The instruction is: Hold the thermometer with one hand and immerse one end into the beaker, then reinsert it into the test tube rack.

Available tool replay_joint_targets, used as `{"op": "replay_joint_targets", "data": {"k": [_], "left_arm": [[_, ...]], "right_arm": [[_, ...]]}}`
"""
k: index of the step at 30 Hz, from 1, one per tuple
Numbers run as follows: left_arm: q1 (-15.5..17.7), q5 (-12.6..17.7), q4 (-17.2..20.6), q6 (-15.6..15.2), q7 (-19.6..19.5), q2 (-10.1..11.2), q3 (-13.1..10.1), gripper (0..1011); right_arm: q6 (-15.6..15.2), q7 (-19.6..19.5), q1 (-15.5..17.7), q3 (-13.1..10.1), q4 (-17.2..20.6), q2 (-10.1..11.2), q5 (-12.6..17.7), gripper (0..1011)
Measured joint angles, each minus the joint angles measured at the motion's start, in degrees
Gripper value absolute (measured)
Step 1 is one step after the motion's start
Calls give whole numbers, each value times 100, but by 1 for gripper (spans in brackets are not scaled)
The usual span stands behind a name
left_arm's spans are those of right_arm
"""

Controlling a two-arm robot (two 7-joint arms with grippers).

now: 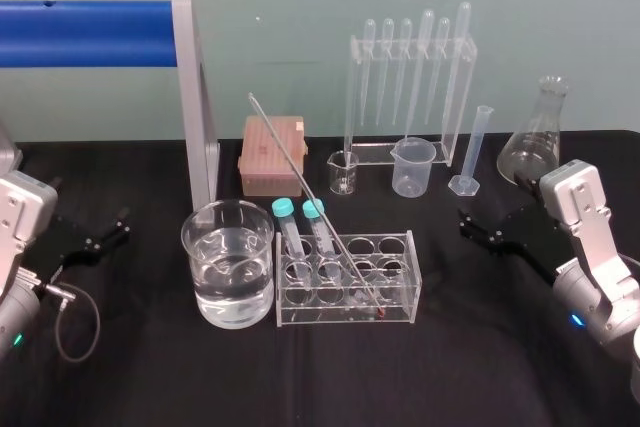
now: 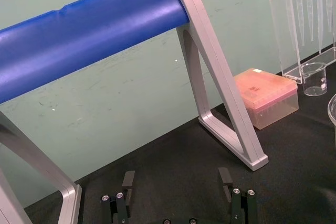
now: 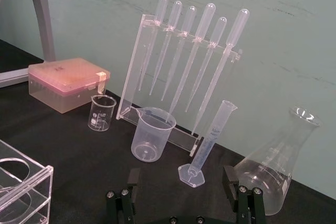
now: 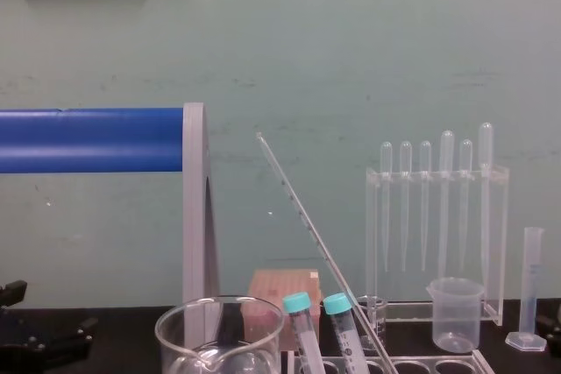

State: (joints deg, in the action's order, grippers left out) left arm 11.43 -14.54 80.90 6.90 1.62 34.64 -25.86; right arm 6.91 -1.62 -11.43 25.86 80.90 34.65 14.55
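Thin glass thermometer (image 1: 298,173) slanted in clear holed rack (image 1: 392,239), round water-filled beaker (image 1: 228,247)

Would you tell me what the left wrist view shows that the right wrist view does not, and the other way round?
Left wrist, not right wrist: the blue bar, the beaker's rim, and the open left gripper low before the silver frame. Right wrist, not left wrist: the test tube rack's corner, plastic beaker, graduated cylinder, conical flask, and the open right gripper. Both: the tip box, tiny glass beaker, pipette stand and that frame.
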Motion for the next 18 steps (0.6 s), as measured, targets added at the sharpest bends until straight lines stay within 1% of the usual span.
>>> {"op": "replay_joint_targets", "data": {"k": [18], "left_arm": [[0, 0, 0, 0, 0, 0, 0, 1008]], "right_arm": [[0, 0, 0, 0, 0, 0, 0, 1003]]}}
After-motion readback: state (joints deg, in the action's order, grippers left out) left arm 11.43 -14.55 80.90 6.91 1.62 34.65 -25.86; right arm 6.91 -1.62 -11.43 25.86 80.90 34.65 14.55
